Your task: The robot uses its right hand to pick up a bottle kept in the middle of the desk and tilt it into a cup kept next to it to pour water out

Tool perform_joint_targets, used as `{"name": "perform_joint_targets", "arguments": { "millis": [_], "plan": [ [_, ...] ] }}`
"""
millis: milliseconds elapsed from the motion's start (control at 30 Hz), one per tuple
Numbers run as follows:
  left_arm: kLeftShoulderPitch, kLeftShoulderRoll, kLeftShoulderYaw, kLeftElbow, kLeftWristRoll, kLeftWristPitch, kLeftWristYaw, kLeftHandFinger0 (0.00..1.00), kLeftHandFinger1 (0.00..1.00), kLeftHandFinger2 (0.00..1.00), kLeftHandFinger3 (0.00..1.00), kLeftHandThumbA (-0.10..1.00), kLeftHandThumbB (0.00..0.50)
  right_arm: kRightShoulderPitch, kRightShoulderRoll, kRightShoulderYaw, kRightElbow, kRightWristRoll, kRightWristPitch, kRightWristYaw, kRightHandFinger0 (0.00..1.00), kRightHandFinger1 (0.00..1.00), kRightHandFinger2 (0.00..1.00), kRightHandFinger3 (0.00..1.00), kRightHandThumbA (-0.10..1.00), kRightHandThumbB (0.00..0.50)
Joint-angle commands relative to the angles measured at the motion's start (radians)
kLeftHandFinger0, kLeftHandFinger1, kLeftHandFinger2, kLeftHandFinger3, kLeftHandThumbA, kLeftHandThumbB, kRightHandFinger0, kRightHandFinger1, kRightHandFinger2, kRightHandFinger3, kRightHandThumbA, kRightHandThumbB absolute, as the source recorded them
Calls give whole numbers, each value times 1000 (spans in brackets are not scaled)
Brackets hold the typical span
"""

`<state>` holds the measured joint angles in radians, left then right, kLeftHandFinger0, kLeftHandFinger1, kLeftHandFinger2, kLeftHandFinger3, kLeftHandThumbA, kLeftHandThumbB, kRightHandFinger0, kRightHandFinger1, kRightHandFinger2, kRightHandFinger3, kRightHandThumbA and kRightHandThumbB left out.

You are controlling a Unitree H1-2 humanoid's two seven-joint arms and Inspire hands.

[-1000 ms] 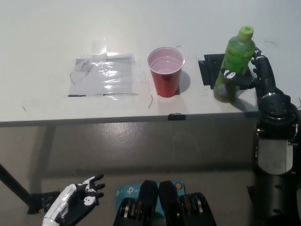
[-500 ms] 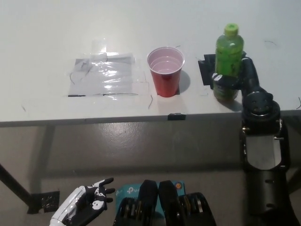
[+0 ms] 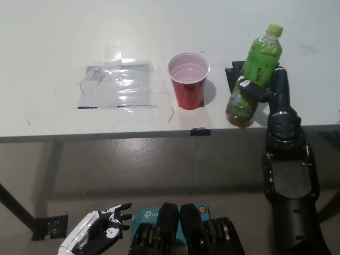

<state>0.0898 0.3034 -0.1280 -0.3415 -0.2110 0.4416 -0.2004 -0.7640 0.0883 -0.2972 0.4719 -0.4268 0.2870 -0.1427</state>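
Robot hand on the right [image 3: 258, 89], the black one, is clamped around the middle of the green bottle [image 3: 254, 76], fingers wrapped over the label. You have the bottle leaning, cap toward the upper right and base toward the near edge of the surface [image 3: 53, 53]; whether the base has cleared the surface or is touching it, you cannot tell from this view. The bottle sits just right of the red cup [image 3: 188, 79], apart from it, with the black tape patch [image 3: 234, 79] partly behind it. The cup stands upright and open, near the middle of the surface.

Watch these from here:

1. The yellow-green cap [image 3: 273, 29] looks to be on. If it is, tilting will pour nothing.
2. The bottle leans away from the cup. You need to reverse that lean, and a fast swing could knock the cup, which looks light and easy to tip.
3. The grip is at mid-body on a smooth plastic wall. As you tilt, the weight of the liquid could make the bottle slide or rotate in the fingers.
4. The bottle base is close to the near edge; a slip there could send it to the floor.

Your left robot hand [image 3: 98, 234], the white one, rests low at the lower left, below the surface, fingers spread and holding nothing.
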Motion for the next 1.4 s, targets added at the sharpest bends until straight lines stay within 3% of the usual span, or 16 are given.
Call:
{"name": "perform_joint_targets", "arguments": {
  "millis": [0, 67, 133, 300, 467, 633, 667, 767, 833, 933, 1067, 1167, 1267, 1300, 1333, 1367],
  "plan": [
    [-4, 27, 1, -15, 20, -36, -34, 847, 878, 927, 972, 805, 157, -55, -44, 37, -38, 36, -225, -140, 0, 0, 0, 816, -61, 0],
    [-7, 30, 1, -20, 20, -23, -35, 847, 880, 927, 974, 806, 155, -44, -82, 80, -33, 6, -275, -128, 0, 0, 0, 417, -100, 0],
    [-11, 30, 1, -21, 21, -20, -37, 845, 879, 923, 970, 806, 164, -41, -100, 106, -31, -19, -281, -143, 0, 0, 0, 307, -100, 0],
    [-13, 30, 9, -28, 19, 0, -39, 858, 877, 920, 951, 788, 179, -37, -177, 235, -62, -104, -266, -132, 0, 0, 0, 223, -100, 0],
    [-21, 40, 6, -38, 26, 1, -46, 862, 880, 930, 960, 797, 143, -46, -252, 352, -72, -146, -271, -125, 0, 0, 0, 218, -100, 3],
    [-31, 43, 11, -40, 29, 10, -48, 856, 870, 922, 947, 759, 102, -70, -338, 479, -55, -214, -326, -125, 0, 0, 0, 223, -100, 46],
    [-32, 44, 8, -39, 35, 10, -50, 847, 865, 918, 955, 774, 98, -76, -357, 514, -48, -242, -339, -124, 0, 0, 1, 290, -100, 40],
    [-35, 48, 5, -43, 42, 20, -54, 843, 870, 928, 973, 802, 107, -82, -391, 581, -49, -280, -339, -111, 0, 0, 77, 276, -100, 0],
    [-36, 45, 6, -44, 44, 24, -52, 842, 867, 921, 966, 791, 109, -89, -406, 622, -35, -315, -350, -129, 0, 0, 100, 306, -100, 60],
    [-36, 43, 7, -44, 45, 25, -50, 841, 866, 917, 957, 784, 111, -99, -415, 670, -41, -337, -339, -88, 0, 0, 118, 342, -100, 25],
    [-37, 49, 3, -45, 47, 22, -58, 836, 865, 910, 954, 797, 113, -116, -427, 732, -38, -375, -350, -62, 0, 1, 111, 400, -43, 76],
    [-38, 49, 3, -42, 47, 18, -59, 835, 864, 904, 951, 792, 114, -137, -430, 761, -39, -388, -334, -27, 0, 3, 119, 411, -30, 62],
    [-37, 50, 3, -45, 53, 24, -54, 830, 859, 899, 943, 795, 149, -177, -432, 801, 4, -444, -344, -61, 0, 31, 122, 361, -53, 66],
    [-37, 51, 2, -45, 53, 17, -56, 826, 855, 896, 944, 799, 137, -191, -436, 815, 9, -460, -334, -43, 0, 59, 168, 368, -4, 41],
    [-35, 51, -1, -46, 56, 19, -56, 823, 853, 894, 946, 806, 148, -210, -436, 824, 33, -463, -345, -46, 0, 58, 199, 427, 37, 71],
    [-34, 51, -2, -50, 56, 25, -54, 822, 853, 894, 946, 804, 125, -222, -438, 832, 43, -467, -350, -47, 0, 53, 203, 408, 41, 75]
  ]
}}
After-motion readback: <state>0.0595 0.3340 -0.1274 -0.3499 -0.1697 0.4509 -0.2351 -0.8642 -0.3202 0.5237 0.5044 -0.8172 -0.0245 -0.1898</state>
